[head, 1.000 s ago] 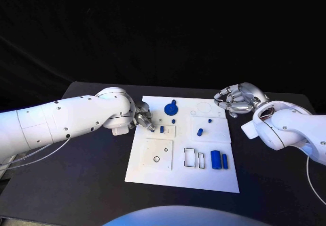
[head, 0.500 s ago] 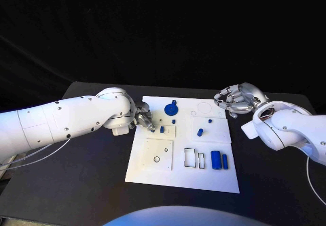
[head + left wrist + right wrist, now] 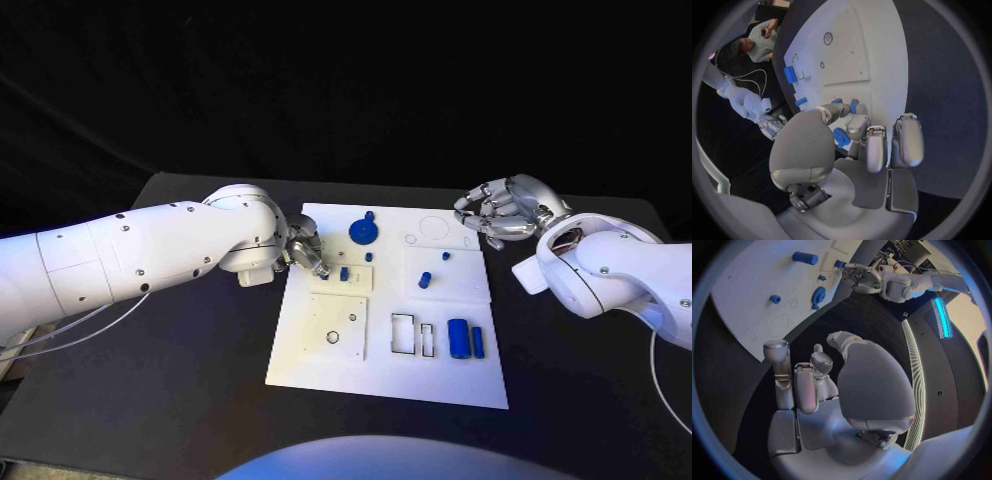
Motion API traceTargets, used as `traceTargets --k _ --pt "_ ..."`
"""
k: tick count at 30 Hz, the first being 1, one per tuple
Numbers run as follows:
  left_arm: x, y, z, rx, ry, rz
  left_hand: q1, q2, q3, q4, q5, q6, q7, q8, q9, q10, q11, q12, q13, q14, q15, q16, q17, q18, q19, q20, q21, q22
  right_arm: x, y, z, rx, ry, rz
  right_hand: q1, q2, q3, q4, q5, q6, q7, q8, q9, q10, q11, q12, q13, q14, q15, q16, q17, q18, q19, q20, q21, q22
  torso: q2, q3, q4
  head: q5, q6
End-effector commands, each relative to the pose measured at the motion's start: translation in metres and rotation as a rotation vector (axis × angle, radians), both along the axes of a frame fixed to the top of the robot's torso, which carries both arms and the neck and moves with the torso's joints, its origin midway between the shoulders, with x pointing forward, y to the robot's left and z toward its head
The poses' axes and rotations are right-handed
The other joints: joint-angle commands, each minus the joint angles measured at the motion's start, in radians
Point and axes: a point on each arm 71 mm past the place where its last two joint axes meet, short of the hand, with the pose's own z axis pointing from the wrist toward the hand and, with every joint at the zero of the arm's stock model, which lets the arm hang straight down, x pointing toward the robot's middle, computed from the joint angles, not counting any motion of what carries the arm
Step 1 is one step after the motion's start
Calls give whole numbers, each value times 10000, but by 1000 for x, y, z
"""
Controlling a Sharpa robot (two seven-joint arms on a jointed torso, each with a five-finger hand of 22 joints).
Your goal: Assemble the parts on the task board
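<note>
While the left hand [image 3: 303,252] pinches a small blue part [image 3: 343,273] in its fingers at the task board [image 3: 378,375] left edge, seating appears next; the right hand [image 3: 500,212], fingers curled empty, hovers beside the far corner.

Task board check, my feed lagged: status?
Left hand fingers on small blue part. Right hand curled, holding nothing. White task board partly covered by left hand.

Bright overhead light falls on the white task board [image 3: 387,330] against dark surroundings. Wrist views bend strongly toward their circular rims.
</note>
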Motion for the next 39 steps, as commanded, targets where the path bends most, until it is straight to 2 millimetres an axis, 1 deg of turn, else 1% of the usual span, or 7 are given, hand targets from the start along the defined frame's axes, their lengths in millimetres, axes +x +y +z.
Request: traceTargets --k 1,3,9,12,16,19,39 --pt "-1 -2 -1 -52 162 -66 -76 -5 1741 -1816 124 376 -263 71 20 84 -16 28 7 1056 -78 36 2628 -55 41 -35 46 1144 0 2 0 -50 3 171 -122 -9 67 -10 15 -83 14 36 9 15 -10 43 -8 199 -69 -40 -10 187 -12 -12 -53 -13 3 0 4 -1 -26" --pt "-1 -2 -1 -32 184 -69 -114 -21 1757 -1858 285 408 -269 84 28 108 -24 38 31 1056 -86 36 2628 -55 41 -44 48 1155 0 2 -1 -51 3 171 -122 -9 67 -10 15 -83 14 36 9 15 -10 43 -8 199 -69 -40 -10 187 -12 -12 -53 -13 -1 -2 1 8 -28" --pt "-1 -1 -1 19 221 -54 -173 -53 1769 -1922 524 449 -280 112 51 140 -33 45 55 1056 -97 36 2628 -58 48 -56 62 1180 0 2 -1 -52 8 176 -122 -9 67 -10 15 -83 14 36 9 15 -10 43 -8 199 -69 -40 -10 187 -12 -12 -53 -13 -1 -3 -1 18 -42" --pt "-1 -1 -1 41 227 -40 -190 -60 1772 -1939 591 459 -283 120 59 155 -36 56 73 1056 -100 36 2628 -60 55 -59 72 1191 0 2 -1 -52 11 177 -122 -9 67 -10 15 -83 14 36 9 15 -10 43 -8 199 -69 -40 -10 187 -12 -12 -53 -13 1 -5 -3 19 -36" --pt "-1 0 -1 68 241 -34 -210 -69 1777 -1960 680 476 -287 132 70 168 -39 59 81 1056 -105 36 2628 -59 52 -63 70 1195 0 2 -1 -54 14 176 -122 -9 67 -10 15 -83 14 36 9 15 -10 43 -8 199 -69 -40 -10 187 -12 -12 -53 -13 -4 2 -4 21 -43" --pt "-1 -1 -1 82 257 -45 -227 -78 1778 -1974 743 487 -292 141 78 183 -42 70 99 1056 -108 36 2628 -60 55 -66 75 1202 0 2 -1 -53 15 179 -122 -9 67 -10 15 -83 14 36 9 15 -10 43 -8 199 -69 -40 -10 187 -12 -12 -53 -13 -8 -5 2 19 -50" --pt "1 -6 -3 171 475 -94 -251 -87 1780 -1997 830 506 -298 151 89 205 -48 77 111 1056 -112 36 2628 -59 53 -71 73 1207 0 2 -1 -52 12 191 -146 -29 89 -32 32 -106 15 50 18 11 -10 46 -15 197 -69 -50 -18 189 -14 -13 -71 -20 -10 -5 4 16 -65"
